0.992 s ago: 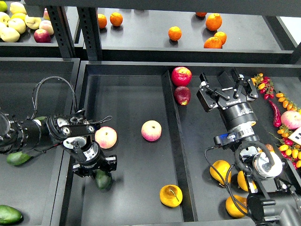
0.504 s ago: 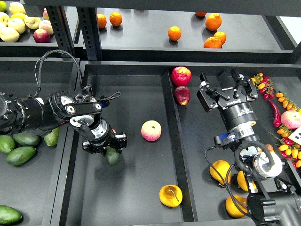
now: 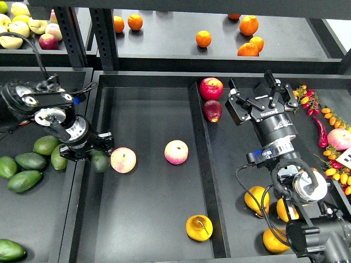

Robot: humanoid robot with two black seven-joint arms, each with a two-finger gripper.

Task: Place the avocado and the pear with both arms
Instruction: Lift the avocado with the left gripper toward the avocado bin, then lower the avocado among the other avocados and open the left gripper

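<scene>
Riding in the closed left gripper, the avocado has swung back left from mid-tray to hang beside a peach, unplaced, while the pear lies low in that tray, far from the splayed right gripper.

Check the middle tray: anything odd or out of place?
Nothing is spilled or damaged. The one odd thing is the pear, which lies tipped near the front of the middle tray, its stem pointing sideways. Two peaches sit there too. The left gripper holds the avocado at the tray's left wall.
</scene>
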